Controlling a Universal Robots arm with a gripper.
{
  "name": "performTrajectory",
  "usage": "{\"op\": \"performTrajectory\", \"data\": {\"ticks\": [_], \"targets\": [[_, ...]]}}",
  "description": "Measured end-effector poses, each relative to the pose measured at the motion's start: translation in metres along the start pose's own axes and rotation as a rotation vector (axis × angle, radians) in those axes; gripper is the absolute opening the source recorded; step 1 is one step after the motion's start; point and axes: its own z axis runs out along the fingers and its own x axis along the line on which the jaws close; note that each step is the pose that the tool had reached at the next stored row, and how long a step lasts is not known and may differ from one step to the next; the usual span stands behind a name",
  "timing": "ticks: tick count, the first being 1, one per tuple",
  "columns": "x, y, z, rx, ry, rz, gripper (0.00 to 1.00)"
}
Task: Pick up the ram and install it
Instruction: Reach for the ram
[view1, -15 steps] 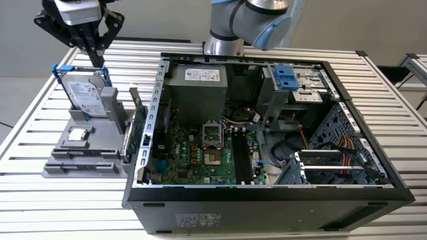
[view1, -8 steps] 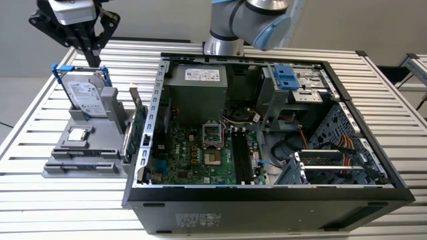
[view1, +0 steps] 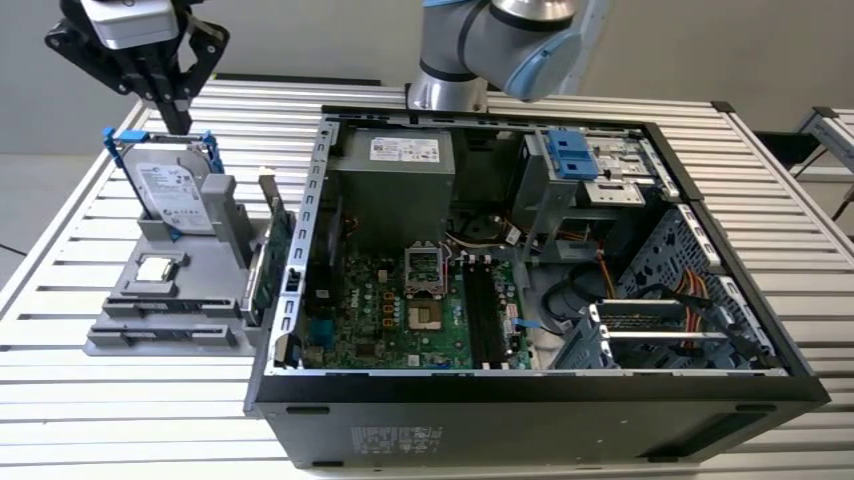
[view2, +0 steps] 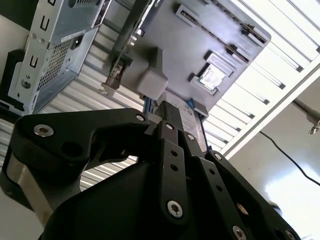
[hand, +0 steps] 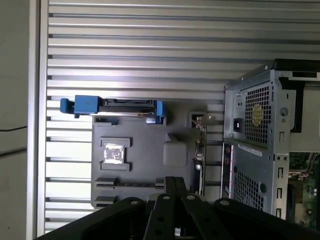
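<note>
My gripper (view1: 176, 118) hangs above the far end of the grey parts holder (view1: 160, 335), just over the upright hard drive (view1: 174, 195) in its blue caddy. Its fingers are shut with nothing between them, which also shows in the second wrist view (view2: 167, 117) and the first wrist view (hand: 175, 186). Narrow boards, seemingly the ram (view1: 258, 288), stand on edge in the two rows across the holder's near end; at the side nearest the computer is the wider green card (view1: 282, 262) with a metal bracket. The black memory slots (view1: 483, 312) lie on the motherboard inside the open case (view1: 534, 385).
A small silver processor chip (view1: 158, 267) rests on the holder, also seen in the first wrist view (hand: 113, 153). The case wall (view1: 315, 215) rises right next to the holder. Drive cages and cables crowd the case at the exterior view's right. The slatted table (view1: 134, 410) surrounds everything.
</note>
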Motion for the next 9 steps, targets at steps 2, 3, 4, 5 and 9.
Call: {"op": "performTrajectory", "data": {"ticks": [2, 3, 4, 5, 9], "targets": [[0.0019, 0.0, -0.0001, 0.0001, 0.0001, 0.0, 0.0], [0.003, 0.0, -0.0001, 0.0001, 0.0001, 0.0, 0.0], [0.004, 0.0, -0.0001, 0.0001, 0.0001, 0.0, 0.0], [0.005, 0.0001, -0.0001, 0.0001, 0.0001, 0.0, 0.0], [0.0091, 0.0001, -0.0001, 0.0001, 0.0002, -0.001, 0.0]]}}
